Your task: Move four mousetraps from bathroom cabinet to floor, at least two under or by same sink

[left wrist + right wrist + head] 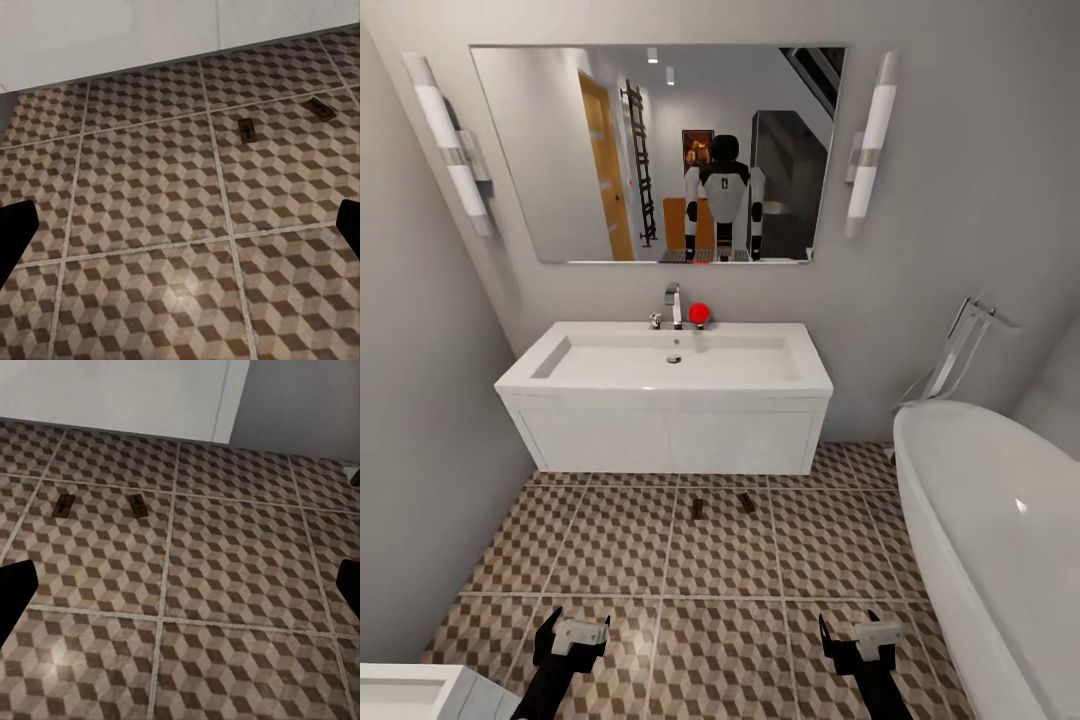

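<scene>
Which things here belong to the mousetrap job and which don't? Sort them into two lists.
Job:
two mousetraps on the tiles, one and another
bathroom floor
sink, just behind them
left gripper and right gripper, jaws open, empty

Not the job:
bathtub
mirror
faucet
red ball

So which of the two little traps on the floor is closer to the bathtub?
The right-hand mousetrap, lying slightly askew nearer the white bathtub. The other mousetrap lies straighter, beside it under the sink.
</scene>
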You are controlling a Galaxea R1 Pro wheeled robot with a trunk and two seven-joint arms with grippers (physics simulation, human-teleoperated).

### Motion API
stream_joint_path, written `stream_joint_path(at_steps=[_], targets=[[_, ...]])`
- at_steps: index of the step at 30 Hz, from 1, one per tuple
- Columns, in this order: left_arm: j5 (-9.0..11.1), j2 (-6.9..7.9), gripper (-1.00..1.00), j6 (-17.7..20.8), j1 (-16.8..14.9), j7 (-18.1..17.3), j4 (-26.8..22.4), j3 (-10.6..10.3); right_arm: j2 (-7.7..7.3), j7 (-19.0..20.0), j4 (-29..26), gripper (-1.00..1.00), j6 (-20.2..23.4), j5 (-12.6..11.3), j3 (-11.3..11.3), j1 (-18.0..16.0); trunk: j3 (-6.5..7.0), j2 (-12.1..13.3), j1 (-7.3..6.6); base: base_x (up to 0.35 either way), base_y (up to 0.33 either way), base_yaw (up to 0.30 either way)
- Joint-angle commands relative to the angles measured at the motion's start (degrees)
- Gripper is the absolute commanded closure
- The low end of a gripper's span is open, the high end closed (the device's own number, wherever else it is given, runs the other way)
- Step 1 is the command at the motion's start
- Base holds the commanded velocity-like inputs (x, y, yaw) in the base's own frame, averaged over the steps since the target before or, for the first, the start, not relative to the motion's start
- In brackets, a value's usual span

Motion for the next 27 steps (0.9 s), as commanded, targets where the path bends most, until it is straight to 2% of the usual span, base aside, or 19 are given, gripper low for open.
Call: stream_joint_path(at_steps=[1,27], targets=[[-0.1,-0.04,-1.0,-0.2,-0.1,0.5,0.2,-0.5,-0.01,-0.4,0.1,-1.0,-0.1,0.4,0.2,0.0,0.1,0.3,-0.21,0.0,0.0,0.0],[-0.1,-0.04,-1.0,-0.2,-0.1,0.5,0.2,-0.5,-0.01,-0.3,0.0,-1.0,-0.1,0.4,0.2,0.0,4.77,10.8,-5.92,0.0,0.0,0.0]])
